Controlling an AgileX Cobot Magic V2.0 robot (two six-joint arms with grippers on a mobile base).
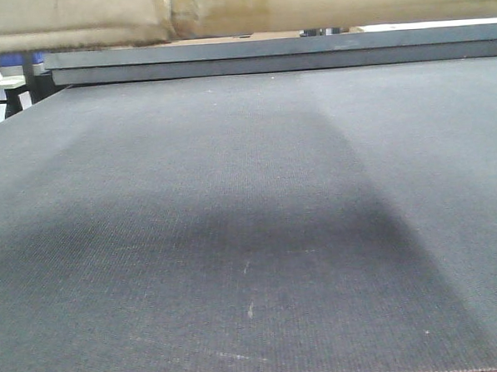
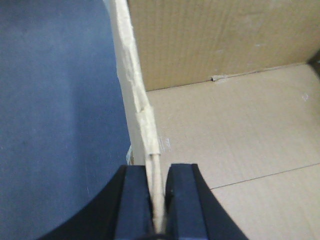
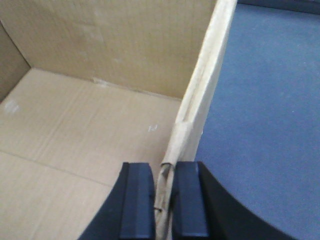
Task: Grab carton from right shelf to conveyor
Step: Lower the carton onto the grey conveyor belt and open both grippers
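The tan, creased carton (image 2: 235, 135) hangs open-topped above the dark conveyor (image 1: 251, 236); my left fingers (image 2: 134, 205) and right fingers (image 3: 136, 200) each pinch an opposite taped wall.

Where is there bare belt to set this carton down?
The conveyor is bare from its red front edge to the stacked dark rails behind. Only the far left corner, below the carton, looks cluttered.
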